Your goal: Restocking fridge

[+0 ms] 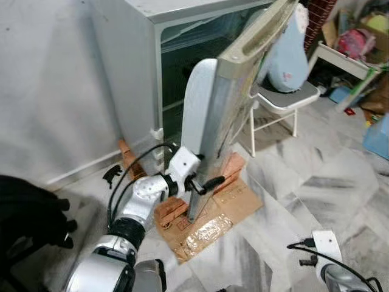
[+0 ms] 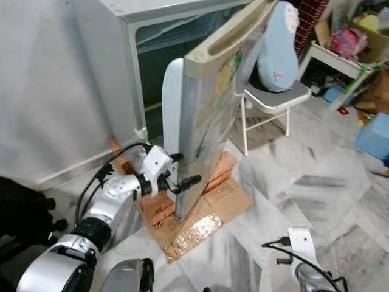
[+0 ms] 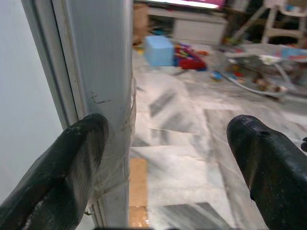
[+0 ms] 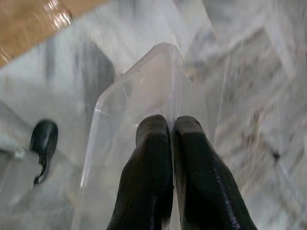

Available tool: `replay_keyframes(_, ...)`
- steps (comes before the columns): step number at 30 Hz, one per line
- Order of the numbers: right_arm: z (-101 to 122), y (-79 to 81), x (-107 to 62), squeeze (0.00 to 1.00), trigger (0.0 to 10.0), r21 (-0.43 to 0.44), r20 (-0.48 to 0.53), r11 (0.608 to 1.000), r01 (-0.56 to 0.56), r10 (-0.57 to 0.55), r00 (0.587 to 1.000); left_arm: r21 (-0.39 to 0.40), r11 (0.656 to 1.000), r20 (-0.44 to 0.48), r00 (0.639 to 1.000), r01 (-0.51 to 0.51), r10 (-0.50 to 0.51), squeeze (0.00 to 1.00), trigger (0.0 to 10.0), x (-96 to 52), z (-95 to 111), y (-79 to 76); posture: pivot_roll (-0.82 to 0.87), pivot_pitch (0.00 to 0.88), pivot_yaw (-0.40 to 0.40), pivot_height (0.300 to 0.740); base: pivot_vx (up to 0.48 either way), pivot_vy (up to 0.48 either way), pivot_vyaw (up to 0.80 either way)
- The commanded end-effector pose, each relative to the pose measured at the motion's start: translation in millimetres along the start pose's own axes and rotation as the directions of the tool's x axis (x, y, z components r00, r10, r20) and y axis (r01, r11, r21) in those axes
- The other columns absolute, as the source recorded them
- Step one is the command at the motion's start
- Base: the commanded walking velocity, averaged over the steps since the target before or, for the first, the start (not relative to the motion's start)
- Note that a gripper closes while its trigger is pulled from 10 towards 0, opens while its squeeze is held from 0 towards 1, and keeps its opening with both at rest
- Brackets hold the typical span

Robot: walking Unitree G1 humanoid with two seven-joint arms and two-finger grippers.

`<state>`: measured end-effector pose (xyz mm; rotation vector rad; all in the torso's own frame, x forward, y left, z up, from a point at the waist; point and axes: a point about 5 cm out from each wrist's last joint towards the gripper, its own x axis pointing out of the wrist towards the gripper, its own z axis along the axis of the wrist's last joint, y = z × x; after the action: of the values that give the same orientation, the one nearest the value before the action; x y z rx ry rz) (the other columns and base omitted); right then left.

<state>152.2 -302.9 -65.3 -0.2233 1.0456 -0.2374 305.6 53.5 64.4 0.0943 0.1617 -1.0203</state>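
At the fridge door's (image 1: 213,121) near edge, the spread-fingered left gripper (image 1: 203,184) is being hooked; slipping off is being risked, while a clear container (image 4: 139,120) is being pinched by the right gripper (image 4: 171,139).

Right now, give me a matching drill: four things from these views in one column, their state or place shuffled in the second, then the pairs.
Things:
1. left gripper
2. right gripper
3. fridge door
4. folding chair

State or place:
A. stands beyond the door, with a light blue cushion on it
B. fingers spread, straddling the door's lower edge
C. swung open, above the cardboard on the floor
D. fingers pressed together on the rim of a clear plastic container

Pairs: 1-B, 2-D, 3-C, 4-A
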Motion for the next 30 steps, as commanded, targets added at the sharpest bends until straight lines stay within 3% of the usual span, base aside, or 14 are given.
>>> replay_keyframes(1,-7.1,-3.9,-1.1,0.0,10.0,0.016,-0.028,1.0,0.019,-0.018,0.999,0.053,0.999,0.085,0.996,0.007,-0.011,0.0,10.0,9.3,25.3,-0.6,-0.04,0.074,-0.067,0.74,0.0,-0.386,0.0)
replay_keyframes(12,-13.4,3.8,-1.3,0.0,10.0,0.015,-0.043,1.0,0.004,-0.003,0.999,0.061,0.988,0.125,0.981,0.141,-0.148,0.0,10.0,26.3,39.5,-34.8,-0.03,0.074,-0.055,0.74,0.0,-0.459,0.0)
replay_keyframes(19,-13.3,9.3,-0.9,0.0,10.0,0.013,-0.043,1.0,-0.009,0.01,0.999,0.075,0.958,0.136,0.949,0.277,-0.285,0.0,10.0,43.9,51.8,-69.6,-0.02,0.071,-0.051,0.74,0.0,0.0,0.0)
replay_keyframes(25,-12.2,11.1,-0.6,0.0,10.0,0.009,-0.04,1.0,-0.011,0.011,0.999,0.059,0.967,0.161,0.953,0.249,-0.255,0.0,10.0,45.1,57.0,-72.6,-0.03,0.072,-0.047,0.74,0.0,0.0,0.0)
replay_keyframes(30,-11.1,11.8,-0.3,0.0,10.0,0.004,-0.039,1.0,-0.008,0.008,0.999,0.045,0.997,0.214,0.974,0.066,-0.074,0.0,10.0,27.9,62.7,-43.9,-0.02,0.073,-0.046,0.74,0.0,0.0,0.0)
